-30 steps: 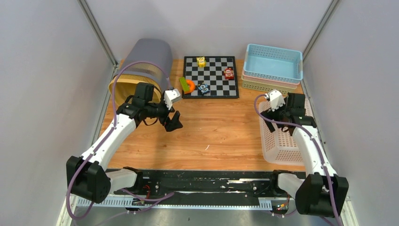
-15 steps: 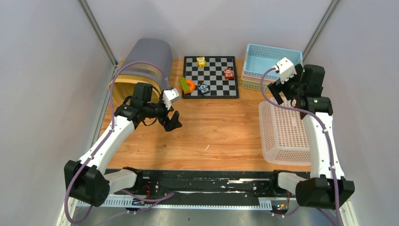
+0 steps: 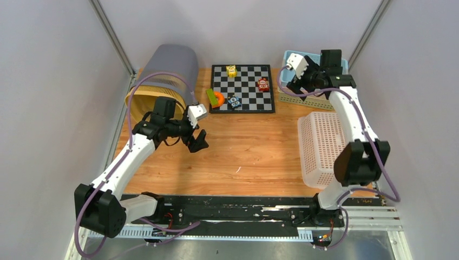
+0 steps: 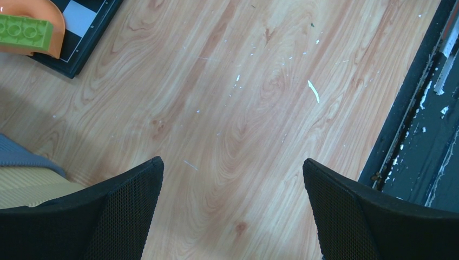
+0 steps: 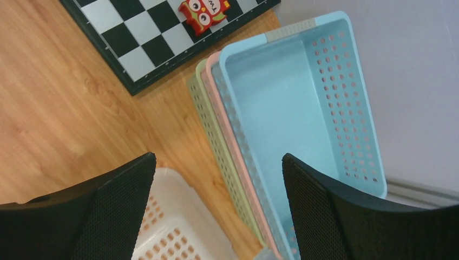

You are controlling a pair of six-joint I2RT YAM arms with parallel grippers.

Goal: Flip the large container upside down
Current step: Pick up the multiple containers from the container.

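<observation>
Right gripper [image 5: 219, 162] has left the white basket [image 3: 322, 146], which looks flipped already, so it hangs open and empty over the blue basket [image 5: 281, 108]. Left gripper [image 4: 233, 162] is open too.

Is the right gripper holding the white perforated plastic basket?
No, the right gripper is open over the light blue plastic basket, clear of the white perforated basket.

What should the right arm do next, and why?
Probably move the right gripper to the near left rim of the stacked baskets and close on it. The white basket already seems to lie bottom-up, and the open jaws hover over the stacked blue basket, holding nothing.
</observation>
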